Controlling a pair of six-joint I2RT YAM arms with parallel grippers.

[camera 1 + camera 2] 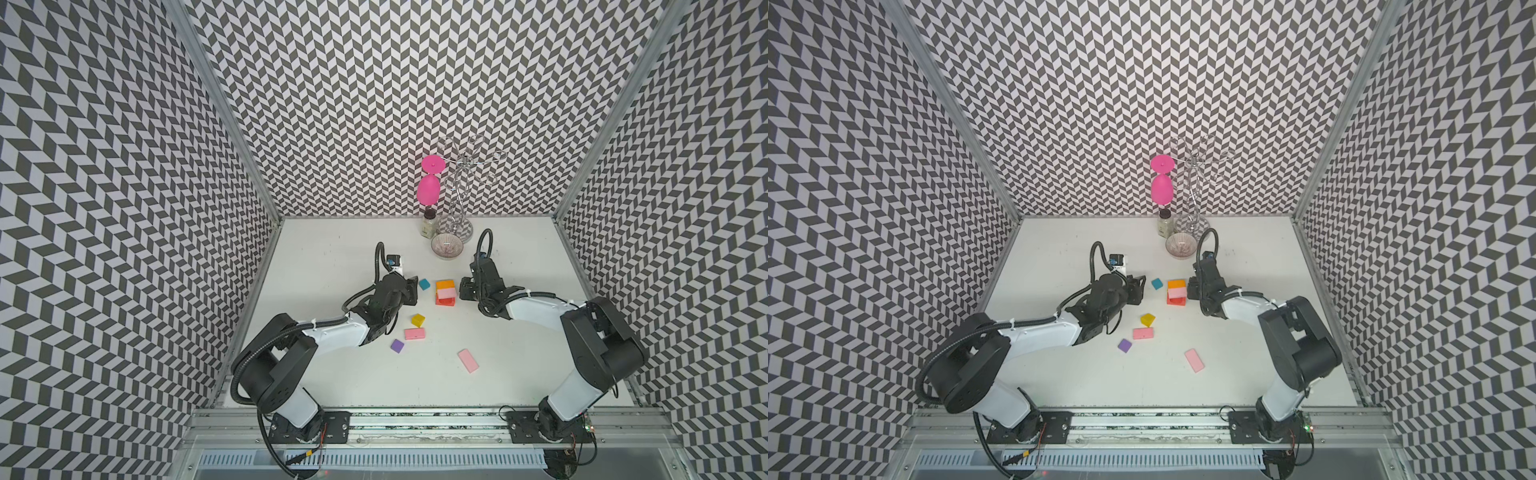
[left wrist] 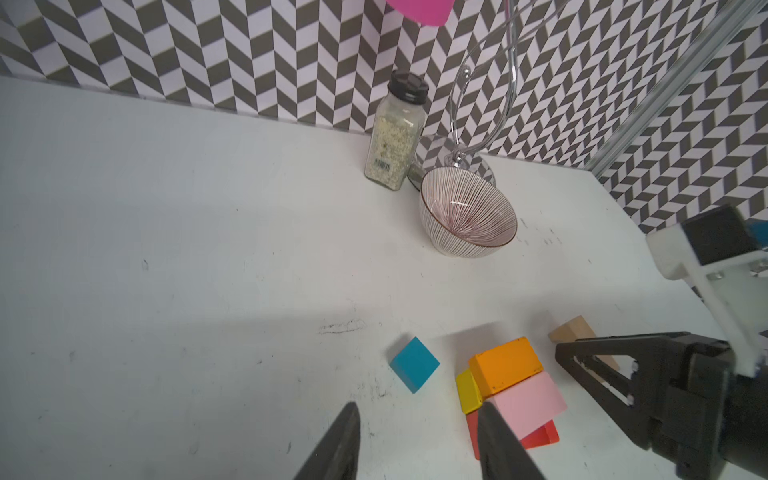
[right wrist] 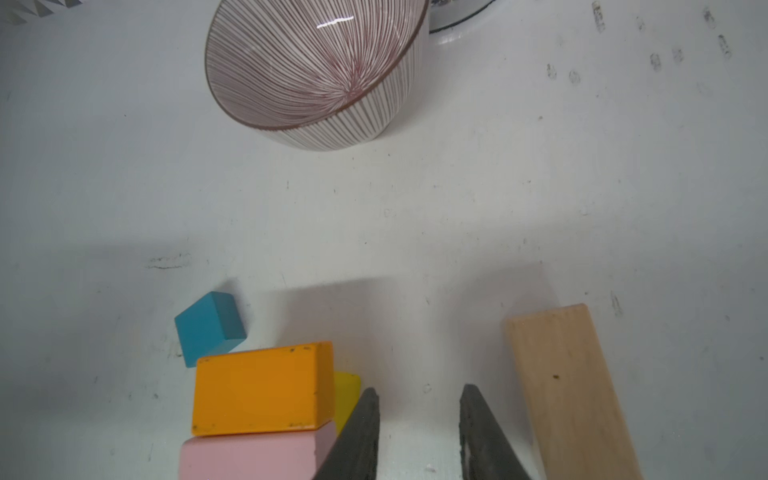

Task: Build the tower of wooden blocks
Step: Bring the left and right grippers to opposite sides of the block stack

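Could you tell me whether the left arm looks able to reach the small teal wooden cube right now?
Probably yes: the small teal wooden cube lies on the white table just ahead of the left gripper, with nothing between them.

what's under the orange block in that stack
A yellow block shows under one end of the orange block, with a pink slab against its side and a red piece lowest. What lies under its middle is covered.
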